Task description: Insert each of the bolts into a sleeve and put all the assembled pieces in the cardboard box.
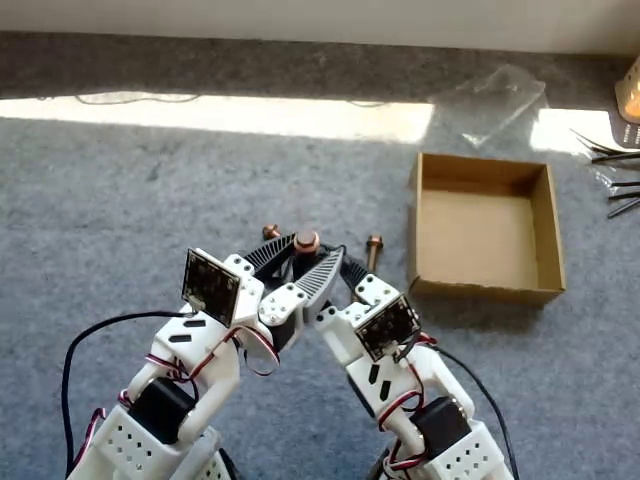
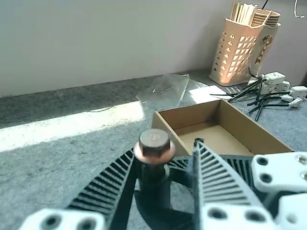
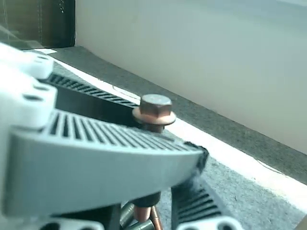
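Note:
A copper-headed bolt (image 1: 307,241) stands upright in a black sleeve (image 2: 153,184), held above the grey carpet where both grippers meet. My left gripper (image 1: 295,250) comes in from the left and is opening around the sleeve; in the left wrist view its ribbed fingers (image 2: 112,187) flank the sleeve below the bolt head (image 2: 153,143). My right gripper (image 1: 320,262) closes on the same piece from the other side, with the bolt head (image 3: 153,111) rising behind my left gripper's broad finger (image 3: 105,143). Two loose bolts (image 1: 271,232) (image 1: 374,246) lie on the carpet beside them. The cardboard box (image 1: 415,225) stands open to the right.
A clear plastic bag (image 1: 495,100) lies behind the box. Black cables (image 1: 615,185) and a perforated holder with wooden sticks (image 2: 244,43) are at the far right, next to white plugs (image 2: 283,81). A wall runs along the back.

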Controlling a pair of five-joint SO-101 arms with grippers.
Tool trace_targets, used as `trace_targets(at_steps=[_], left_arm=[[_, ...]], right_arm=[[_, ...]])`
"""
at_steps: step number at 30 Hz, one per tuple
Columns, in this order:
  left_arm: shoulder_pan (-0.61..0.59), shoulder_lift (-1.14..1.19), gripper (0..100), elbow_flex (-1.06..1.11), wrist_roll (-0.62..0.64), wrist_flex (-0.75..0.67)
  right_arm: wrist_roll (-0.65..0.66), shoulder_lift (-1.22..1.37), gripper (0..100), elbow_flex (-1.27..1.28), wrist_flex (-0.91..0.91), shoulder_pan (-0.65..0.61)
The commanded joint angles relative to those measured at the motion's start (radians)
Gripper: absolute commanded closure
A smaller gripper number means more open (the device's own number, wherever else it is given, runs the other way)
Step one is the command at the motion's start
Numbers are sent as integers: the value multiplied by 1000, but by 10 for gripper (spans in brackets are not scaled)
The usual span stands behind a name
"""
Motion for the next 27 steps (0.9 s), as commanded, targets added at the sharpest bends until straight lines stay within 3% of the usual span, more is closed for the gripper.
trace_targets(at_steps=[1,5,11,19,27], left_arm=[[5,-15,746,-19,-9,0],[-12,-15,738,-19,-9,0],[-154,-5,734,-19,-9,-2],[-171,-13,736,-19,-9,-54],[-317,-13,737,-128,-9,-61]], right_arm=[[12,-5,994,99,5,13],[12,-8,994,99,22,10],[12,-8,994,99,22,12],[12,-8,994,99,22,12],[12,-8,994,99,22,15]])
